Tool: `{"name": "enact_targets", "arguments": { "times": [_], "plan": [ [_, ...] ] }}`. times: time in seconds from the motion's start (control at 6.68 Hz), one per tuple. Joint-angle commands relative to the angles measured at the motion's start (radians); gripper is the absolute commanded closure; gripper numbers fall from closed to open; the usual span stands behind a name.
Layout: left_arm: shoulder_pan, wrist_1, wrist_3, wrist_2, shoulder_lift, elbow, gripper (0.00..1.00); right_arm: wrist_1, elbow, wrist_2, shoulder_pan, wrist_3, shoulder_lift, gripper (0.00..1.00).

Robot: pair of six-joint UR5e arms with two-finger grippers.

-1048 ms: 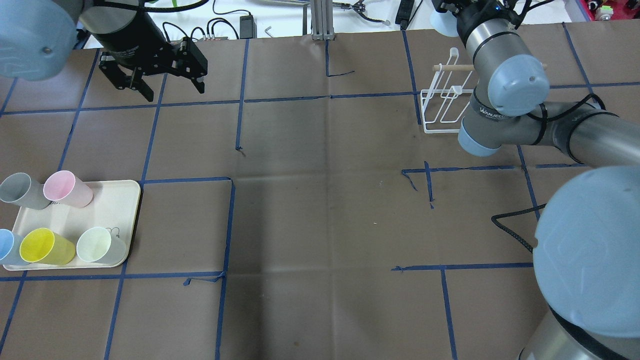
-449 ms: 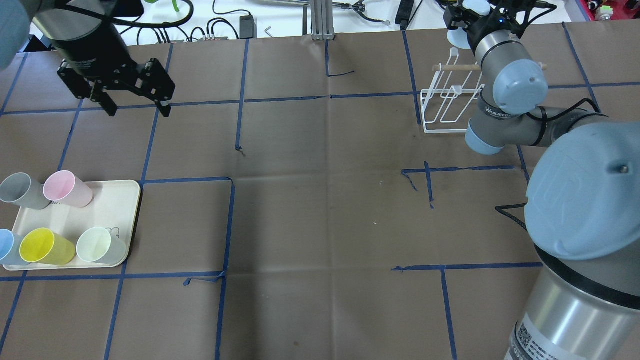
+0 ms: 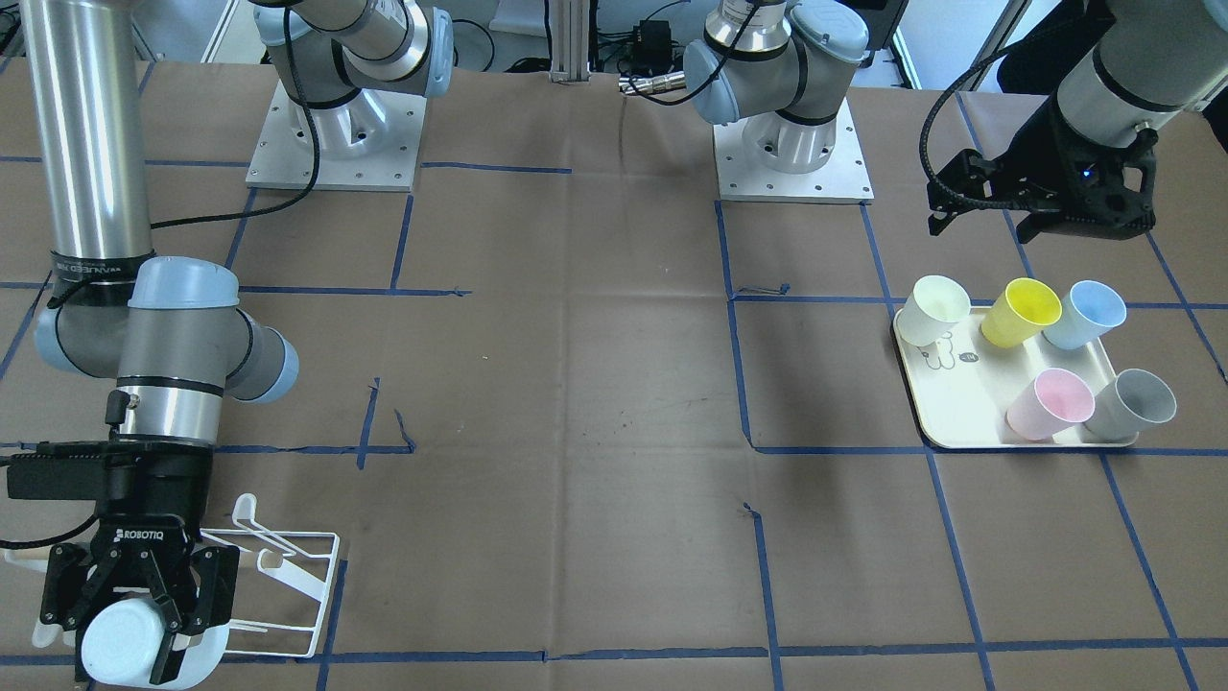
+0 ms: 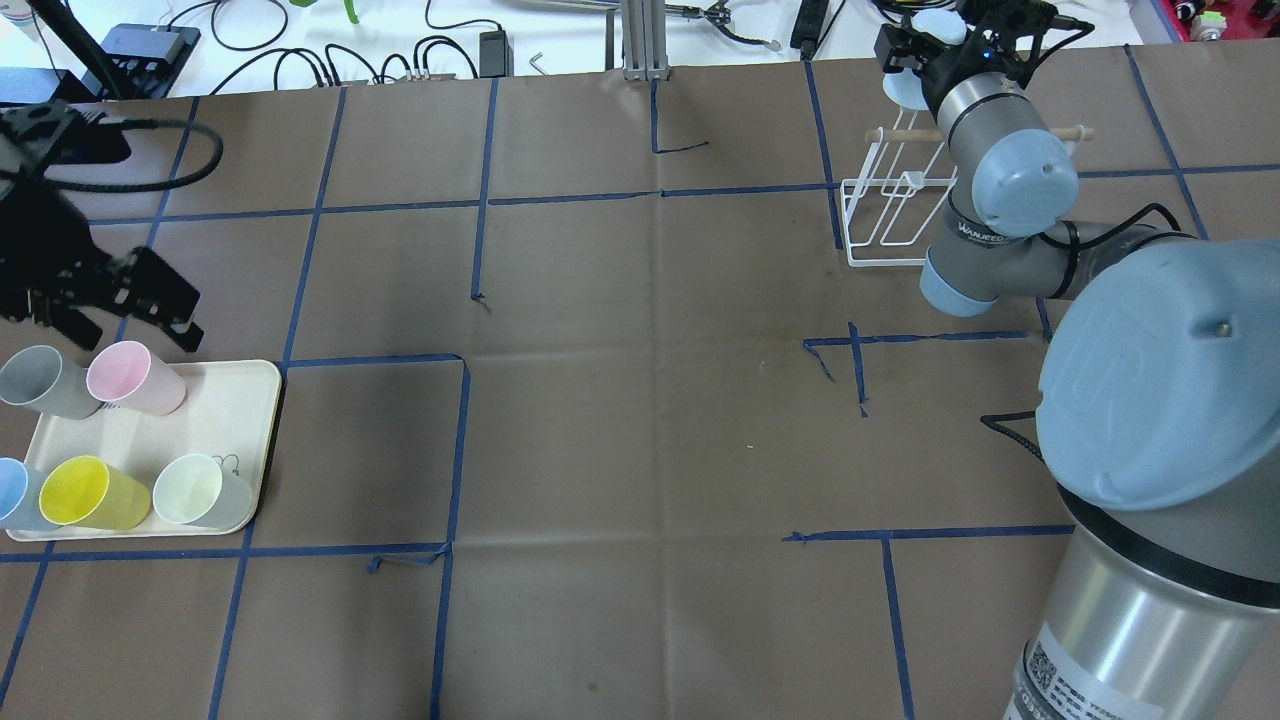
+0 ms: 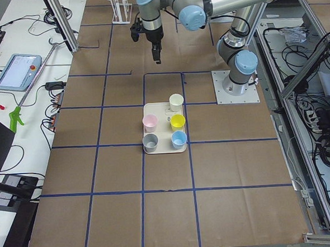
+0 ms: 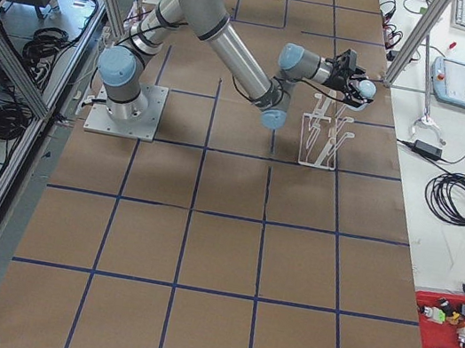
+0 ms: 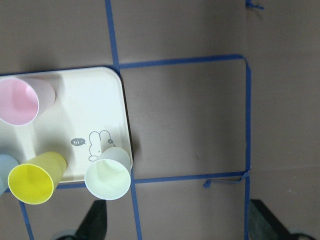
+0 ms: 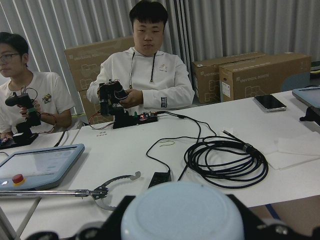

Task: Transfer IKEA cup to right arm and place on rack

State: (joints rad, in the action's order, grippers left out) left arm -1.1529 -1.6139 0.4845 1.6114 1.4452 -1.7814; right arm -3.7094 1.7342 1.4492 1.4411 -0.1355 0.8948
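My right gripper (image 3: 134, 624) is shut on a pale-blue IKEA cup (image 3: 123, 651), held on its side at the far end of the white wire rack (image 3: 293, 576). From overhead, this cup (image 4: 903, 88) sits just beyond the rack (image 4: 888, 215) and its wooden dowel. The cup's base (image 8: 182, 215) fills the bottom of the right wrist view. My left gripper (image 4: 135, 325) hangs open and empty over the far edge of the cream tray (image 4: 235, 400). On the tray lie a grey cup (image 4: 40, 382), a pink cup (image 4: 135, 378), a yellow cup (image 4: 90, 493), a blue one and a pale-green cup (image 7: 107, 175).
Blue tape lines grid the brown table cover (image 4: 640, 400). Cables and a power brick lie on the white bench behind the far edge. Two people (image 8: 145, 80) sit at that bench in the right wrist view. The right arm's elbow (image 4: 1160, 380) looms at the near right.
My left arm has swung from the far left of the table toward me and now hovers at the tray's far edge. The right gripper has carried the cup slightly further over the rack.
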Motion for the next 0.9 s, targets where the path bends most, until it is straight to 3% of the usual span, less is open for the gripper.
{"name": "enact_targets", "arguments": {
  "times": [0.0, 0.15, 0.3, 0.75],
  "plan": [
    [0.105, 0.159, 0.119, 0.002, -0.083, -0.212, 0.01, -0.013, 0.004, 0.000, 0.013, -0.009, -0.022, 0.77],
    [0.117, 0.196, 0.120, 0.002, -0.085, -0.251, 0.01, -0.001, 0.019, 0.000, 0.013, 0.003, -0.017, 0.13],
    [0.119, 0.207, 0.115, 0.001, -0.080, -0.266, 0.01, 0.014, 0.027, -0.003, 0.013, -0.010, -0.017, 0.00],
    [0.128, 0.513, 0.123, 0.001, -0.023, -0.432, 0.01, 0.026, 0.027, -0.010, 0.013, -0.010, 0.016, 0.00]
  ]
}}
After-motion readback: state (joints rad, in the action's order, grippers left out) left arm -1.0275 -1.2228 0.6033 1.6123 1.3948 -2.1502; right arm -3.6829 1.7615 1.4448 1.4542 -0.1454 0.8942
